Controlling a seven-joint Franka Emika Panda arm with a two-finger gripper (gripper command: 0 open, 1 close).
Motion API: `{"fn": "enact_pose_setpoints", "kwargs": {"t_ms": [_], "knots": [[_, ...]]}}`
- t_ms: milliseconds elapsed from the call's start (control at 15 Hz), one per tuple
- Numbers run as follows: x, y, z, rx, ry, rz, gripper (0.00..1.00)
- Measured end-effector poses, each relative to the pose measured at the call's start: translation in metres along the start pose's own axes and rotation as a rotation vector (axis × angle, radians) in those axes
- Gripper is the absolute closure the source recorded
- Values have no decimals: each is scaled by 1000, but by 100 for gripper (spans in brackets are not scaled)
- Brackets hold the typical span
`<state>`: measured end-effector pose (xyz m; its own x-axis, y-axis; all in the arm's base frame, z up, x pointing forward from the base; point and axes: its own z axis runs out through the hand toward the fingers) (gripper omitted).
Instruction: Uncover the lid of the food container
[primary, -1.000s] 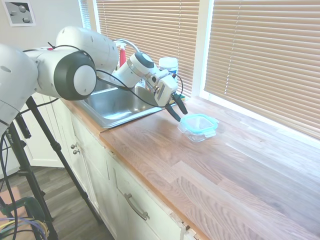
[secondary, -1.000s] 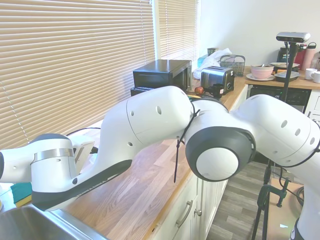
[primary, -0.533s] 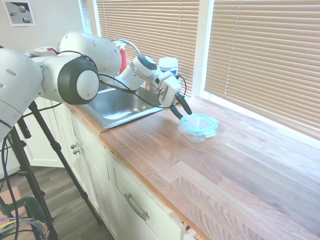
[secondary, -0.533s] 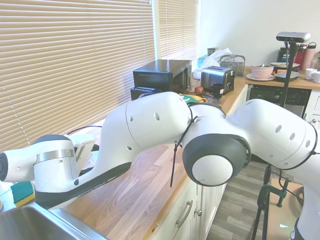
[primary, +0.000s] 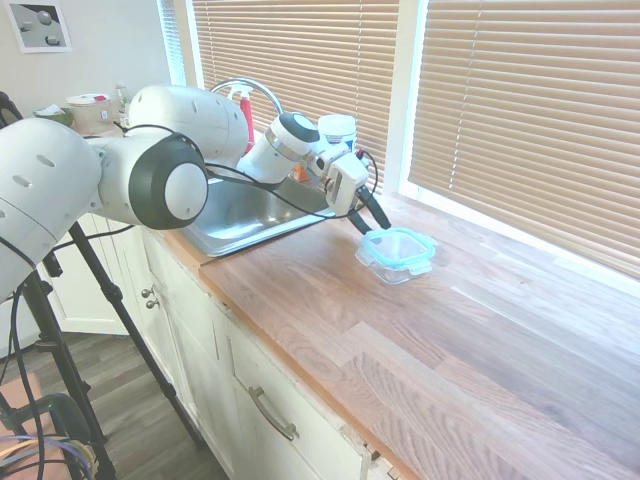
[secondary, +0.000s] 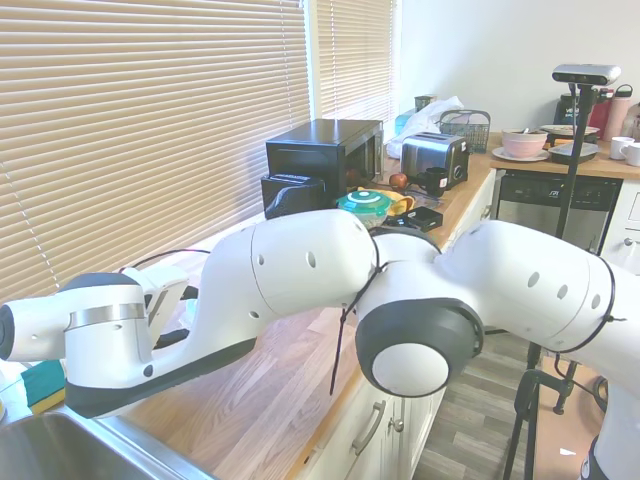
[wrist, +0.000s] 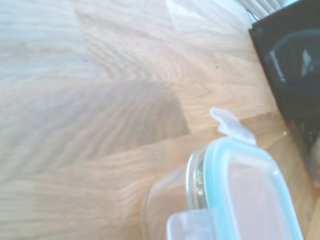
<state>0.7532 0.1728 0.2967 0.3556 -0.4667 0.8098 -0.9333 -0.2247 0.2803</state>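
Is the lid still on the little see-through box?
Yes, on. The teal-rimmed clear lid sits flat on top of the small clear glass food container, its side tabs flipped out.

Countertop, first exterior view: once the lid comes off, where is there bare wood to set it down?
The countertop is bare from the food container out to the front edge and off to the right. Tight spot: between the container's lid and the sink, where the pincer hangs.
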Motion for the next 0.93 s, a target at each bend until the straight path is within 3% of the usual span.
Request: {"fn": "enact_pose_setpoints", "kwargs": {"t_ms": [933], "knots": [[3,-1,-1,-4,-1,-2,100]]}}
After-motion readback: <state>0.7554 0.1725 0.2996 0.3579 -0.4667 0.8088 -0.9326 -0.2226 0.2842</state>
